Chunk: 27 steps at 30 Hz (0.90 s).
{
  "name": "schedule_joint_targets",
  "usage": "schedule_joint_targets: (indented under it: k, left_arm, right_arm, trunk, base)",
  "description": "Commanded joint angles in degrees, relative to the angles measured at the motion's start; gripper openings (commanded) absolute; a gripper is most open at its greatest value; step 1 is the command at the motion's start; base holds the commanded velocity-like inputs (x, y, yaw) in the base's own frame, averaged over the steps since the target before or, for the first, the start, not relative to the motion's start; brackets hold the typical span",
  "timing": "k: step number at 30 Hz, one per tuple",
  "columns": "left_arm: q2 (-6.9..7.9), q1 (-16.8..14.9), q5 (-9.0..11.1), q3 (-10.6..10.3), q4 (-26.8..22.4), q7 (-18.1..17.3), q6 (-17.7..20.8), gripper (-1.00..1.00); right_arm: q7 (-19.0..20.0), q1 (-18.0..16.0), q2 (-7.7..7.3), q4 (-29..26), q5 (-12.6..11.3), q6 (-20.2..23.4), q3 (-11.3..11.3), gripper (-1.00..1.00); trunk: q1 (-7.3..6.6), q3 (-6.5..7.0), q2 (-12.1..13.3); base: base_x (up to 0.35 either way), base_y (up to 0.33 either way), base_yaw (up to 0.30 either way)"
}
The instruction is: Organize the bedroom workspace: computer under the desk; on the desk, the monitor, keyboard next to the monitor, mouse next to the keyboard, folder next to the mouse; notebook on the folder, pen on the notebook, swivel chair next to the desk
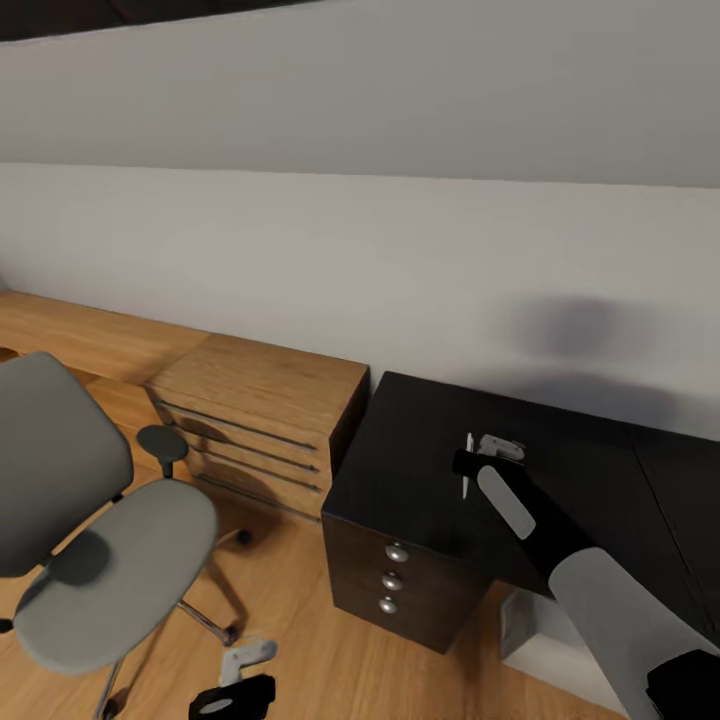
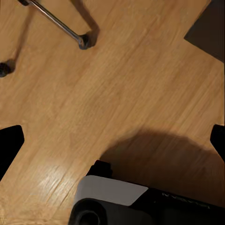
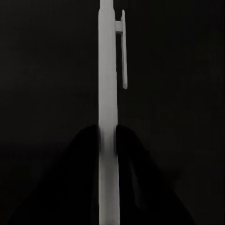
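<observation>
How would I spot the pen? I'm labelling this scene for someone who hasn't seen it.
Find the black desk with silver-knobbed drawers against the grey wall. Above its left part hangs the right end effector, shut on the pen. It is a thin, pale stick with a clip, held upright, the only slender light thing over the dark top.

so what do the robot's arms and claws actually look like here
The right arm has a pale grey forearm shell, then a black wrist section carrying a long light-grey oval inlay. Its right claw is black at the base with small light-grey finger parts. The left claw has the same pale grey fingers on a black body. In the left wrist view, the left arm shows a black housing with a white panel.
</observation>
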Motion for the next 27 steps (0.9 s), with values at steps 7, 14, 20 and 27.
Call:
schedule_joint_targets:
  k: [7,14,20,27]
  left_arm:
    - [-0.02,-0.1,-0.2,-0.4,10.3,-8.6,-6.9,1.0]
    - [-0.03,-0.1,-1.3,-3.5,15.3,-11.5,-13.9,1.0]
    - [0.08,-0.1,-1.7,-5.9,16.8,-11.7,-16.4,1.0]
    - [-0.06,-0.1,-2.0,-6.6,23.3,-11.8,-19.3,1.0]
  right_arm:
    - [-0.4,-0.1,-4.32,-1.1,-0.8,0.3,-1.4,-1.0]
    - [-0.3,-0.1,-8.44,-1.1,-1.4,2.1,-4.3,-1.0]
    - [-0.2,-0.1,-12.5,-0.9,-1.6,3.3,-6.3,-1.0]
    - [-0.1,-0.1,-17.47,1.8,-3.7,3.5,-7.6,-1.0]
  trunk:
    - [0.01,-0.06,-0.1]
    - [0.01,-0.06,-0.1]
    - [0.01,-0.06,-0.1]
    - [0.01,-0.06,-0.1]
  base:
    - [0.0,0.0,-0.267]
    - [0.0,0.0,-0.29]
    - [0.0,0.0,-0.294]
    - [0.0,0.0,-0.297]
